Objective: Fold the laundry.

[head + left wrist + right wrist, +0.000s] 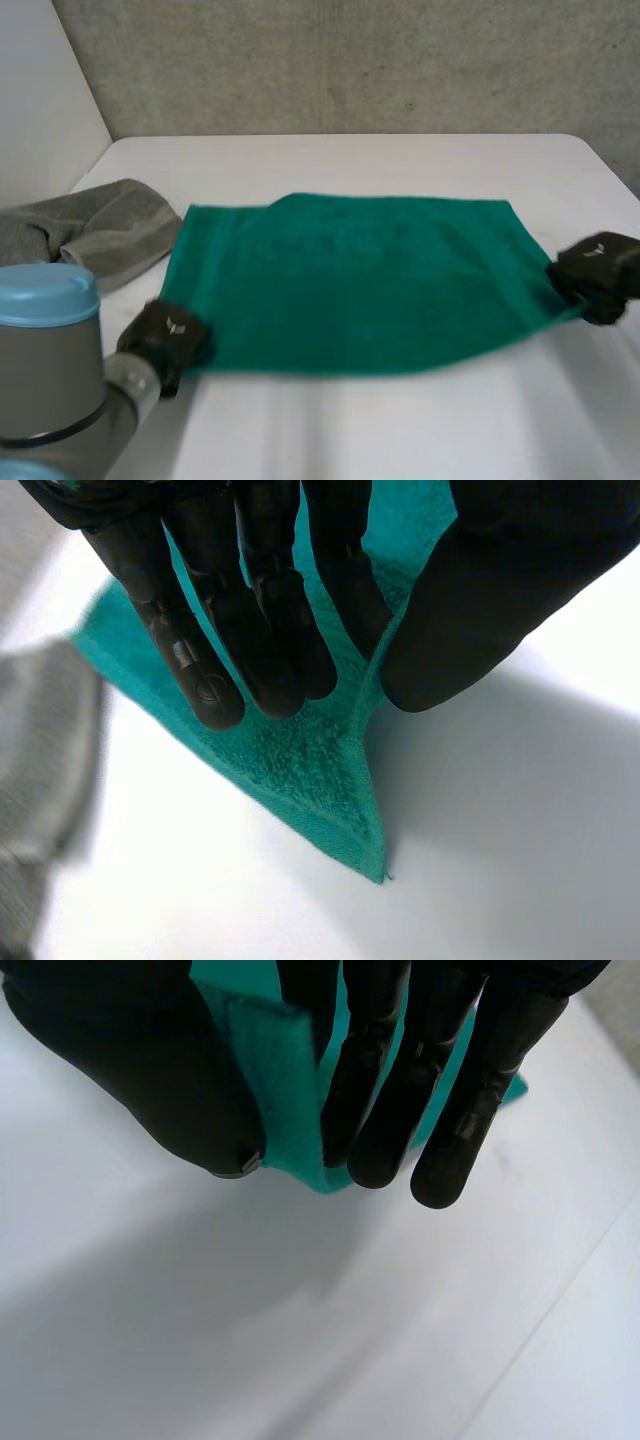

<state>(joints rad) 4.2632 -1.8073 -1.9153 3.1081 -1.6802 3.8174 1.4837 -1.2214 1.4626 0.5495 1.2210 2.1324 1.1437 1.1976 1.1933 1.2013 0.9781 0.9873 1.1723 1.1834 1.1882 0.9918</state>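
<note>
Green towel (350, 280), pinched at its 2 near corners.

I see it spread flat across the middle of the white table (400, 430), with a crumpled grey towel (100, 230) just beside its left edge. My left hand (165, 335) pinches the near left corner between straight fingers (215, 680) and thumb, and my right hand (597, 272) pinches the near right corner the same way. I judge the cloth soft, light and limp, so it will sag between my 2 grips. The corners are the right hold, gripped firmly and carried level toward the far edge.
</note>
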